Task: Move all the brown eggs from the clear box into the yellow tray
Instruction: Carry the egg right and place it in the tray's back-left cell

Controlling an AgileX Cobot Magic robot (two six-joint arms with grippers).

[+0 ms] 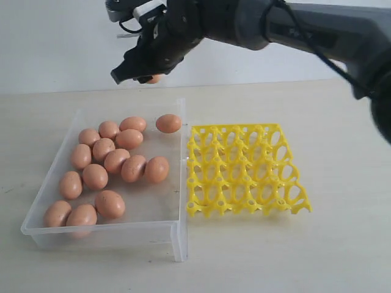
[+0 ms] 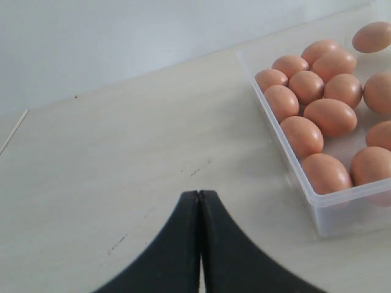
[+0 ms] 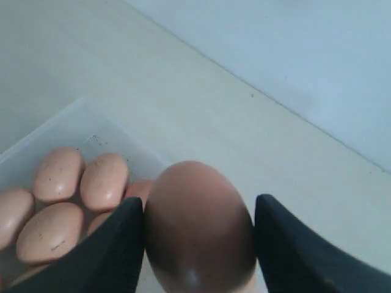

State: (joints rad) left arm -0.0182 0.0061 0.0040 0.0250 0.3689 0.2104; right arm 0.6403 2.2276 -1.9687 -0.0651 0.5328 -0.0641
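Several brown eggs (image 1: 116, 162) lie in the clear box (image 1: 36, 223) on the left of the exterior view. Beside the box on its right sits the yellow tray (image 1: 244, 171), with nothing in its cups. My right gripper (image 1: 146, 72) hangs high above the box's far edge, shut on one brown egg (image 3: 198, 226) whose sides touch both fingers. Only a sliver of that egg (image 1: 154, 79) shows in the exterior view. My left gripper (image 2: 200, 195) is shut on nothing over bare table beside the box (image 2: 317, 204); it does not show in the exterior view.
The light tabletop (image 1: 275, 256) runs all round the box and tray. A pale wall (image 1: 55, 43) rises behind the table. One egg (image 1: 168, 123) rests alone at the box's far right corner, next to the tray.
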